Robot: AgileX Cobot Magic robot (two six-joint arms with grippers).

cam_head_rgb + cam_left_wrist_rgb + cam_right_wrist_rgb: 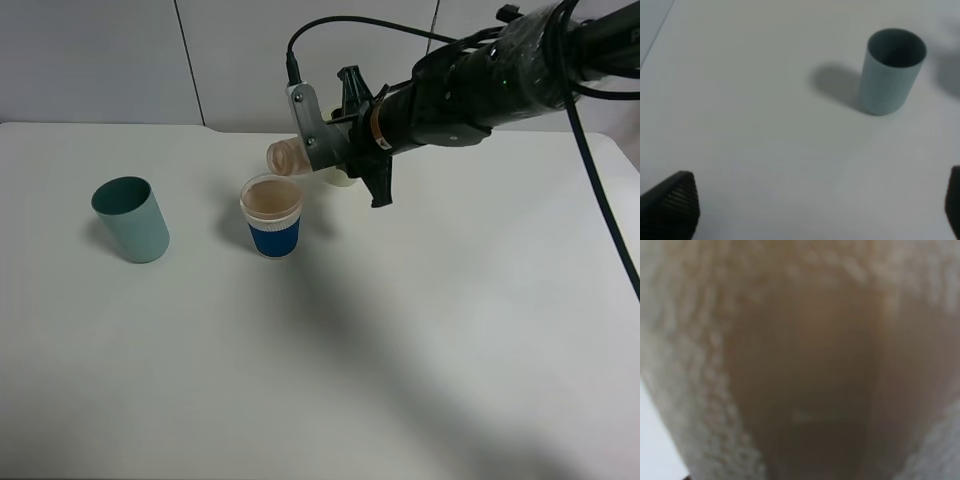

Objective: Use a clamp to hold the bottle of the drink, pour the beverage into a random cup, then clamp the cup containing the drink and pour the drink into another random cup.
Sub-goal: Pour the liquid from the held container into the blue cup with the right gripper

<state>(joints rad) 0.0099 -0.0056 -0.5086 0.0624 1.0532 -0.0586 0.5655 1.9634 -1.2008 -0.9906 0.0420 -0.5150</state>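
In the exterior high view my right gripper [318, 135], the pale grey clamp, is shut on the bottle [287, 155]. The bottle lies tipped almost flat, its wide neck just above the rim of the blue-banded white cup [273, 230]. Tan-brown drink [271, 199] fills that cup near the top. The right wrist view shows only the bottle [805, 365] up close, blurred and tan inside. A sliver of a pale yellowish cup [341, 179] peeks out behind the clamp, mostly hidden. My left gripper [820, 200] is open over bare table, with only its dark fingertips [672, 205] showing.
A dark teal cup [131, 218] stands upright at the left of the white table [400, 350]; the left wrist view shows the teal cup [892, 70] ahead of the open fingers. The black right arm [480, 80] reaches in from the upper right.
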